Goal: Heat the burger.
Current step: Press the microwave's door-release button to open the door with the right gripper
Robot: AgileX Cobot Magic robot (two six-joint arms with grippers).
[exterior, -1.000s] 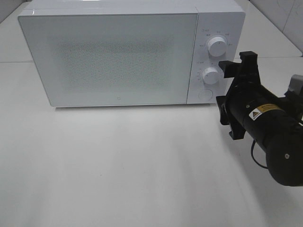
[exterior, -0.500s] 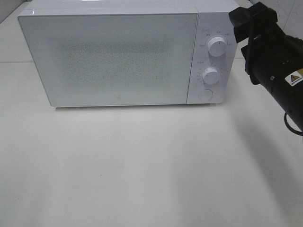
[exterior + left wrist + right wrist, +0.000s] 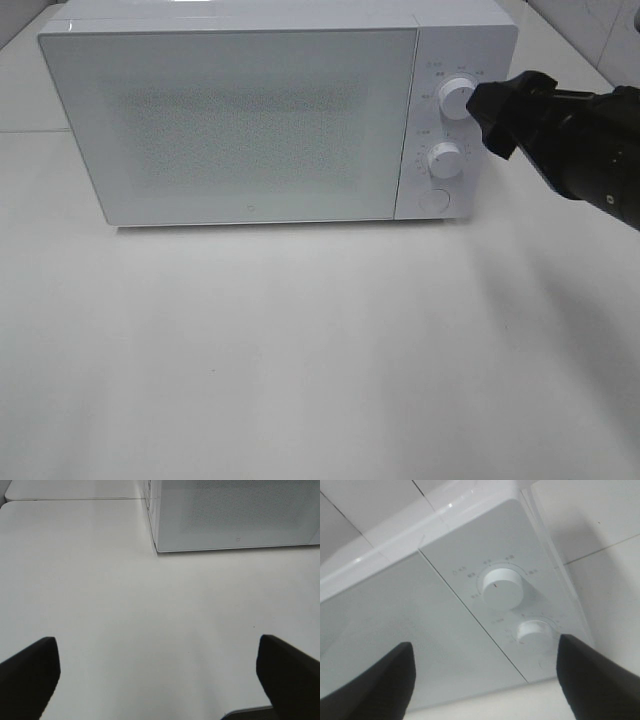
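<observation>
On the white table (image 3: 300,350), the right gripper (image 3: 492,118), jaws spread, has dropped beside the microwave's (image 3: 250,120) upper dial (image 3: 458,98)

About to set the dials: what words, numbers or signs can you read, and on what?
Nothing legible.
Markings ringing the upper white round knob on the white microwave oven: blurred.
Markings by the lower white knob: blurred.
Small mark low on its door: too small.

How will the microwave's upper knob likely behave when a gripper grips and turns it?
The upper knob looks smooth, round and glossy white, so it may slip in a grip. It sits in the microwave panel, so it should turn in place rather than lift.
</observation>
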